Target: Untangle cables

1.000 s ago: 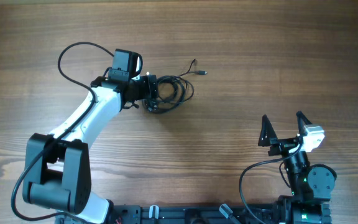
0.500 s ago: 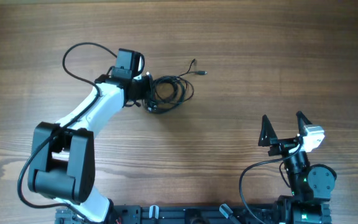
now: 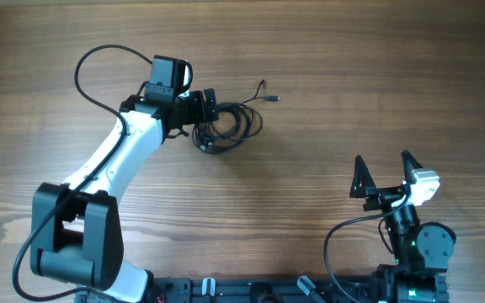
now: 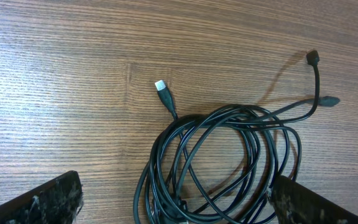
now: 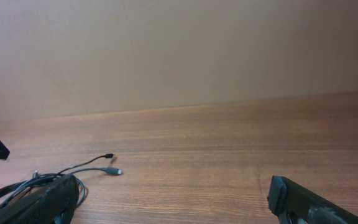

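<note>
The cables (image 3: 247,118) lie as one loose coil of thin black cord on the wooden table (image 3: 327,50), just right of my left gripper (image 3: 206,119). In the left wrist view the coil (image 4: 222,163) fills the lower middle. A silver-tipped plug (image 4: 161,87) points up-left and two small plug ends (image 4: 313,57) trail off at the upper right. My left gripper (image 4: 176,208) is open, its fingers (image 4: 36,202) standing either side of the coil's near part, holding nothing. My right gripper (image 3: 386,172) is open and empty, far from the coil at the front right.
The left arm's own thicker black cable (image 3: 99,63) loops out behind its wrist. In the right wrist view the coil (image 5: 17,186) and its two plug ends (image 5: 112,171) sit at the lower left, with bare wood ahead of the right gripper (image 5: 173,205).
My left gripper was already mostly open at the coil's left edge half a second ago and now stands wide open; its wrist shifted slightly. The coil and the right arm have not moved.
</note>
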